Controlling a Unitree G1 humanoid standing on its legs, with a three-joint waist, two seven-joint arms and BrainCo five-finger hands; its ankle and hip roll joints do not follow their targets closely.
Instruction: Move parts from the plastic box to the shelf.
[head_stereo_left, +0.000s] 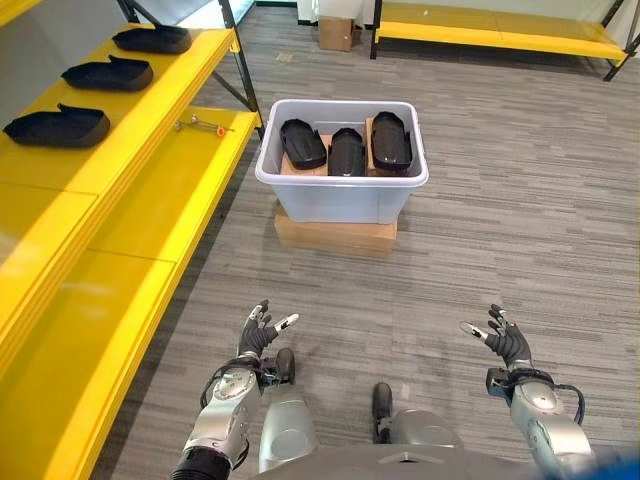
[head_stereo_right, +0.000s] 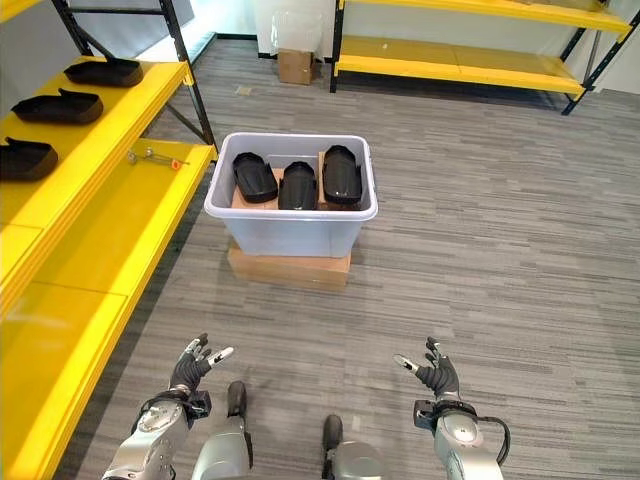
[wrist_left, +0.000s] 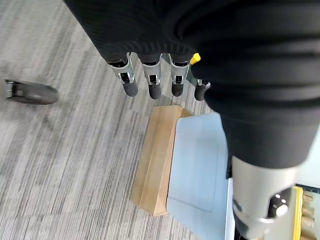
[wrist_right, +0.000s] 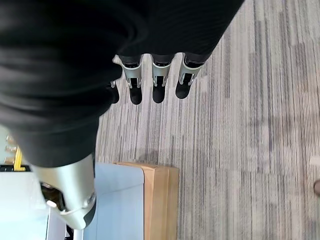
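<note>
While both hands hang low over the grey floor (head_stereo_left: 500, 200), their fingers are spread and relaxed, curled round nothing. In the left wrist view the left hand's fingers (wrist_left: 152, 82) point straight out with the plastic box and its carton past them, and the right hand's fingers (wrist_right: 159, 82) point out with mostly bare carpet past them in its own wrist view. The left hand (head_stereo_left: 258, 332) and the right hand (head_stereo_left: 505, 340) are both well short of the plastic box (head_stereo_left: 340, 185), one to each side of its near wall, with open floor between them and it.

That grey plastic box rests on a flat cardboard carton (head_stereo_left: 335, 235). Three black parts (head_stereo_left: 346, 150) stand side by side inside the box, leaning on what looks like a brown cardboard liner, though its shape is hard to make out.

Left of the box runs the yellow shelf (head_stereo_left: 150, 190), its lower board almost touching the box's left rim. Three more black parts (head_stereo_left: 57, 126) lie in a row on its upper board. A small metal tool with an orange tip (head_stereo_left: 203, 125) lies on the lower board, near the box's far left corner. Beyond the box stand a small cardboard carton (head_stereo_left: 335, 33) and another yellow rack (head_stereo_left: 500, 35).
</note>
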